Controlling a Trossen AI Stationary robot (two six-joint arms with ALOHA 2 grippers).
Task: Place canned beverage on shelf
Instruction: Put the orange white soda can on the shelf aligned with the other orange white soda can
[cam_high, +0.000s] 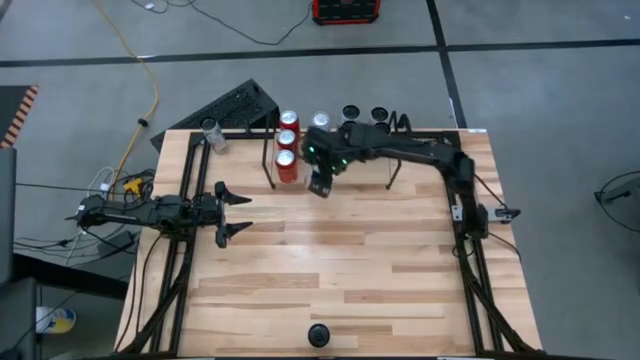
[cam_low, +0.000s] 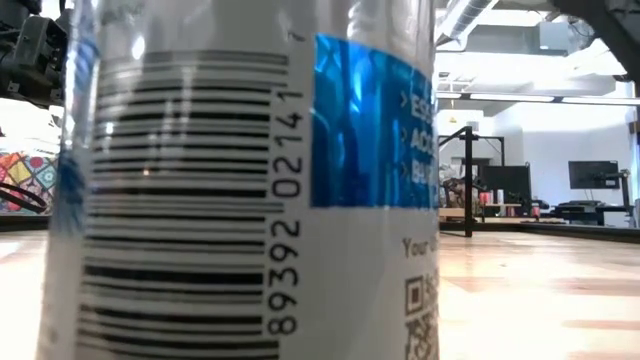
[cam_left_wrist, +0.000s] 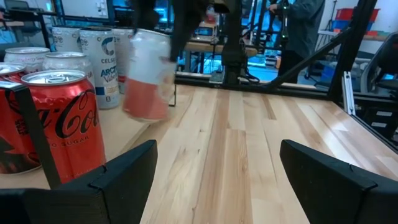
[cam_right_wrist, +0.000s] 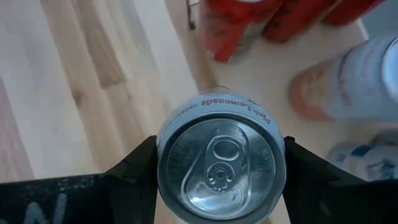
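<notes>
Right gripper (cam_right_wrist: 217, 168): clamping its 2 fingers on either side of a pink lemonade can (cam_right_wrist: 219, 163), holding it by the top.
Can's place: hanging at about 3 o'clock of the 3 red cola cans (cam_high: 287, 145), beside the wire shelf (cam_high: 268, 150).
Left gripper (cam_high: 236, 212): hovering with jaws spread wide and empty, at 9 o'clock above the wooden table (cam_high: 340, 270).

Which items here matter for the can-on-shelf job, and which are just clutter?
In play:
- lemonade can, clamped in the right end effector
- shelf, with three red cans on it

Lying about:
- keyboard
- barcode can right at the low camera
- left end effector, open, idle
</notes>
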